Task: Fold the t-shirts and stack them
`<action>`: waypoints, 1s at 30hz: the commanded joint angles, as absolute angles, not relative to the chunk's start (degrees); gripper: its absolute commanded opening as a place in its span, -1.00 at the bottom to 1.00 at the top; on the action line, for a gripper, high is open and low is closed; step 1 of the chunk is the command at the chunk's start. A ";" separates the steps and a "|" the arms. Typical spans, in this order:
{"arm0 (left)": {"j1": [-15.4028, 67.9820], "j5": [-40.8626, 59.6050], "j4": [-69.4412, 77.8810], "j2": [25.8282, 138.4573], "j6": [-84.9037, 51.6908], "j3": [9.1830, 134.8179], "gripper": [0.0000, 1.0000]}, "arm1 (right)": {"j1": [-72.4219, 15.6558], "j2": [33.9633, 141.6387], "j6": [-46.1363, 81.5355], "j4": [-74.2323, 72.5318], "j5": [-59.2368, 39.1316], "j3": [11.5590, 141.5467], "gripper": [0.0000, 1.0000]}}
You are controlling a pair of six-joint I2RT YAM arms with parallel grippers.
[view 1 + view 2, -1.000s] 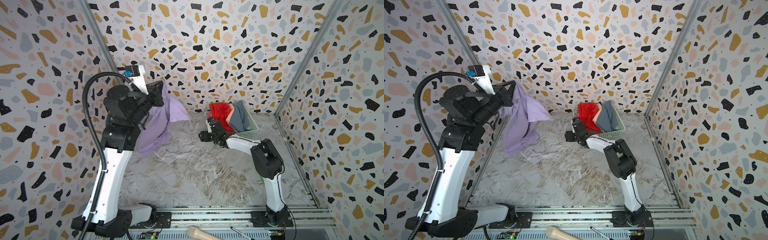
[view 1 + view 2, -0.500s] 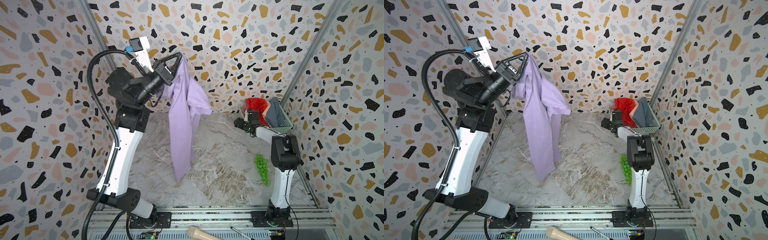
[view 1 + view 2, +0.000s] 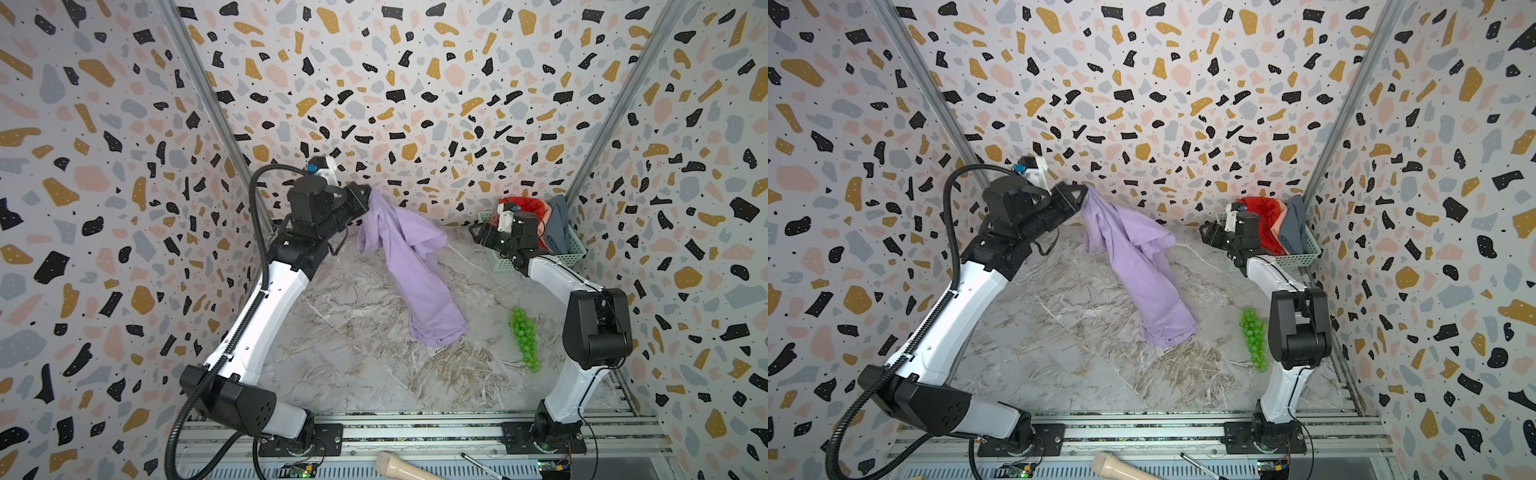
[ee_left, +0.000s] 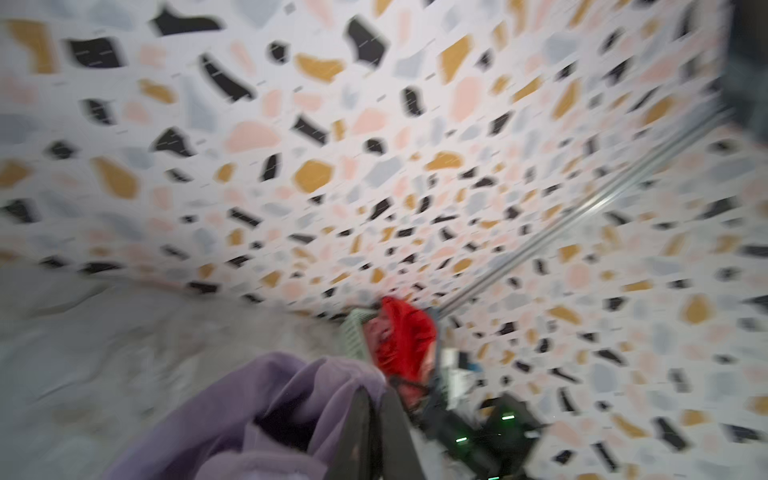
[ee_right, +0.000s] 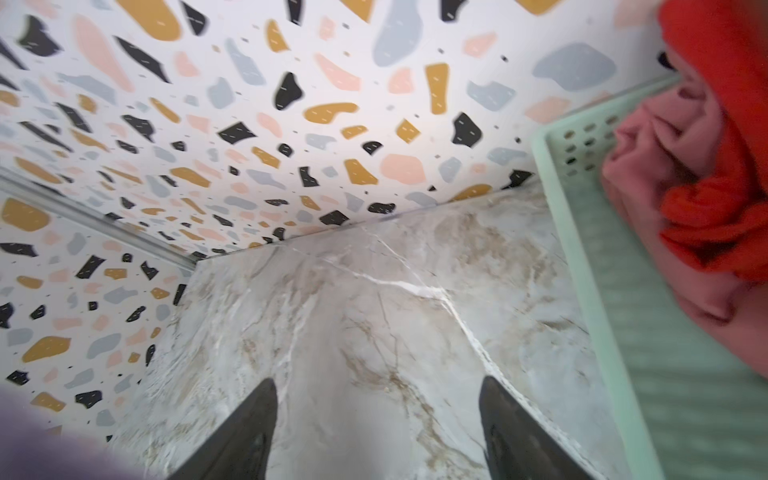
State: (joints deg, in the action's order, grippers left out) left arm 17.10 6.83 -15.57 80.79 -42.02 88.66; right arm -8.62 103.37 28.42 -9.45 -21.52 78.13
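Observation:
The lavender t-shirt [image 3: 415,266] [image 3: 1142,266] hangs from my left gripper [image 3: 368,199] [image 3: 1084,195] at the back left and slants down to the right, its lower end on the marble table. In the left wrist view the gripper [image 4: 376,392] is shut on a bunch of this cloth [image 4: 270,407]. My right gripper [image 3: 476,232] [image 3: 1206,230] [image 5: 376,399] stands open and empty just left of the basket. The red t-shirt [image 3: 525,208] [image 5: 723,124], the salmon pink one [image 5: 665,166] and the blue-grey one [image 3: 559,224] are bunched in the basket.
The pale green mesh basket [image 3: 569,259] [image 5: 582,249] sits in the back right corner against the wall. A bunch of green toy grapes [image 3: 524,338] [image 3: 1254,336] lies on the table near the right arm. A wooden handle [image 3: 399,465] lies on the front rail.
My left gripper has come down from its raised position. The lavender t-shirt, which hung straight down, now trails to the right with its lower end on the table.

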 commanded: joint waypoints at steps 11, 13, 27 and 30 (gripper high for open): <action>14.93 -5.97 -29.80 77.17 -27.04 68.34 0.29 | -23.70 90.67 25.77 -2.06 -16.07 61.31 0.57; 15.12 -2.32 -27.09 79.52 -26.73 68.15 0.29 | -24.35 89.71 26.01 -1.33 -15.27 58.52 0.56; 20.73 4.68 -15.43 106.75 -34.77 79.72 0.13 | -25.04 83.06 24.20 4.47 -9.00 51.15 0.56; 20.82 4.93 -12.73 111.59 -36.24 82.26 0.12 | -24.99 81.06 23.90 5.86 -7.82 50.53 0.56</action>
